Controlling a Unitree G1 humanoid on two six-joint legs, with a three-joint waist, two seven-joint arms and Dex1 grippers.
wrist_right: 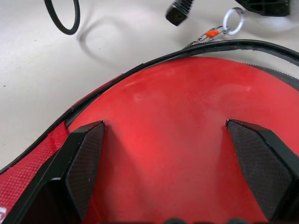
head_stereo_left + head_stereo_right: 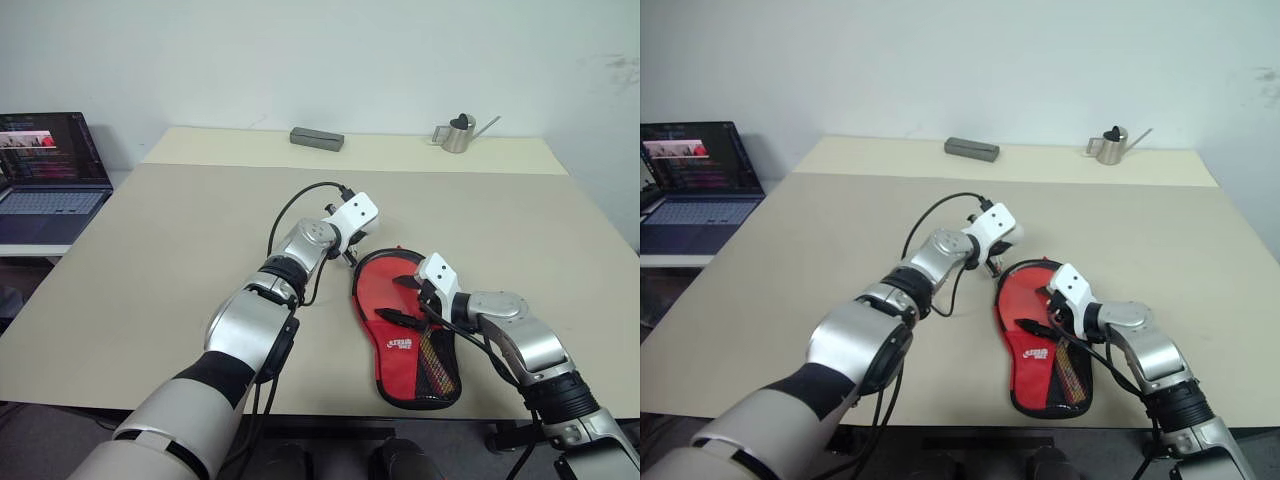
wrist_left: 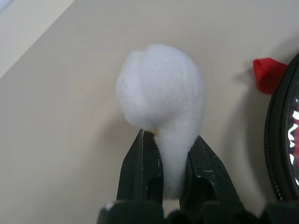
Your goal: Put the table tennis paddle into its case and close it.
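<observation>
I have the left gripper (image 3: 175, 154) pinched shut on the white pom-pom (image 3: 161, 93), which bulges above the two black fingers (image 3: 142, 163) as a soft fluffy ball. It hangs just off the round top end of the case (image 2: 405, 335), tied to the zip by a short cord and a metal ring (image 1: 232, 18). The right gripper (image 2: 410, 298) is spread wide and holds nothing; it rests over the red face inside the case, one finger to each side of the round part.

The case lies flat on the table (image 2: 150, 260), near my front edge, its round end pointing away and its narrow handle end toward me. The red surface between the right fingers looks like the paddle (image 1: 173, 140) already sitting inside, with the black zip edge curving round it. I cannot tell how far the zip is drawn.

As I judge it, the case is light, soft fabric and will slide or crumple if pulled alone, so the right gripper needs to press it down onto the stiff paddle while the left one pulls. The pom-pom is squashy and could slip out of a loose pinch; a hold close to the cord seems safest. The pull should follow the curved zip line round the case, not lift away from it, or the whole pouch may drag across the smooth table.
</observation>
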